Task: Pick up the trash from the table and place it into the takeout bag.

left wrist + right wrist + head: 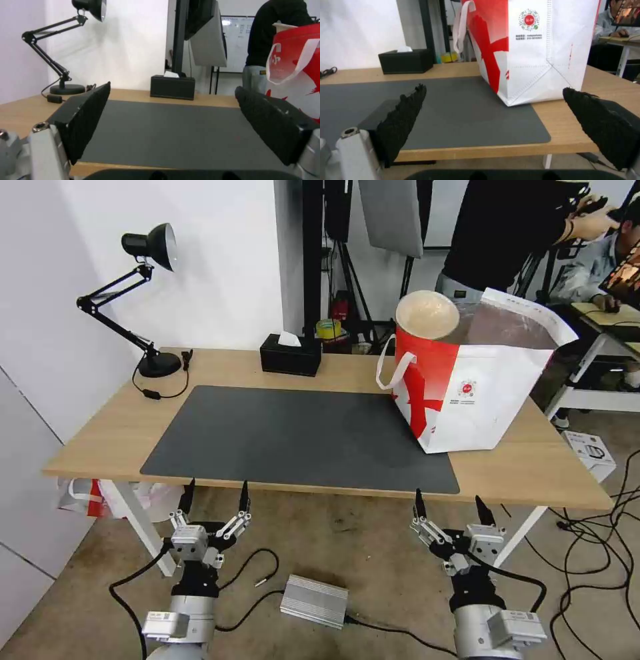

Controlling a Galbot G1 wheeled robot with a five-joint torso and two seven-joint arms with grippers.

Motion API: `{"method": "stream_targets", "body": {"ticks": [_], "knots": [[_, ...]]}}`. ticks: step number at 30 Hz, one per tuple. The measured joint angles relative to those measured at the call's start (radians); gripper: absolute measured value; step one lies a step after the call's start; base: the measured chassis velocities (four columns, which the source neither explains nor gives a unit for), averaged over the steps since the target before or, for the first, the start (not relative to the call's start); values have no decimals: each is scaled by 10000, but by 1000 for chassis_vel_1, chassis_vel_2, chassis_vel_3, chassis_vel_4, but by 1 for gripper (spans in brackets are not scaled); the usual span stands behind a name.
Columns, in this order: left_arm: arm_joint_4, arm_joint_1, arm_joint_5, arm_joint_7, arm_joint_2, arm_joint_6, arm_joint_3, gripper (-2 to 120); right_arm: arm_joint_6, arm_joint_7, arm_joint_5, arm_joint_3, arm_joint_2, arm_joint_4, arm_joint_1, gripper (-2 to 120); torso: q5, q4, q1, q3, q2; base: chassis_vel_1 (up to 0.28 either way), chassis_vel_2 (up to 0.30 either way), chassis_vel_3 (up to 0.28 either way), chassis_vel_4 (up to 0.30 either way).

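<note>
The left gripper [215, 499] is held level, higher than and in front of the near edge of the worktop [100, 437], its fingers [85, 117] spread wide with nothing between them. The right gripper [452, 507] is held likewise off the near edge, fingers [401, 117] spread wide and empty. Beyond both sets of fingers lies the dark grey mat [300, 437], covering the middle of the worktop. The takeout bag [480, 387] stands upright beyond the right gripper's fingers, its base partly on the far right corner of the mat and partly on bare wood; its red side panel faces the mat, a white loop handle [390, 370] hangs down that side, and the round logo [529, 19] shows on the white face. The mouth of the bag is open, showing silver lining. A beige bowl [427, 315] rests tilted in the mouth of the bag at its far left corner, its inside facing the head camera; whether other trash lies deeper inside cannot be told. Far beyond the left gripper's fingers, a black tissue box [290, 355] sits near the worktop's back edge, and a black desk lamp [143, 300] stands at the far left corner, its cord [157, 392] trailing on the wood beside the mat.
</note>
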Motion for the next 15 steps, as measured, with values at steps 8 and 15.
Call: {"method": "stream_targets", "body": {"ticks": [8, 15], "knots": [[0, -2, -7, -7, 4, 9, -1, 100, 0, 0, 0, 0, 0, 0, 0, 100, 0, 0, 0, 0, 0, 0, 0, 0, 0], [0, -2, -11, -13, 6, 13, -1, 100, 0, 0, 0, 0, 0, 0, 0, 100, 0, 0, 0, 0, 0, 0, 0, 0, 0]]}}
